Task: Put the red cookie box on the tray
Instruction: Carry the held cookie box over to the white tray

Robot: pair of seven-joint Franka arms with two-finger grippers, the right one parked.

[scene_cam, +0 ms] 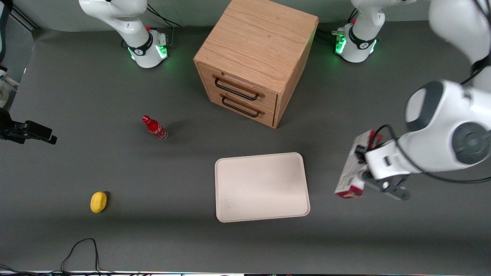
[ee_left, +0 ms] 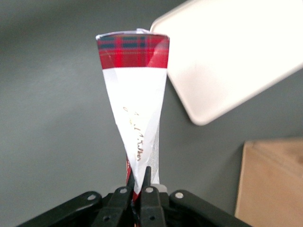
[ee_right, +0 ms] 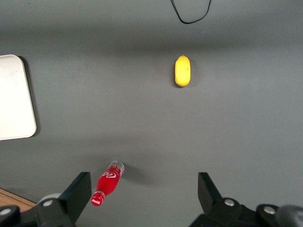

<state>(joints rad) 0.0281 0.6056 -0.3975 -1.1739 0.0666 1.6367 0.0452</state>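
The red cookie box is clamped between the narrow jaws of the gripper. It is held above the table, beside the tray, toward the working arm's end.

even overhd light; soft shadows; tray blown out; gripper blurry near lens
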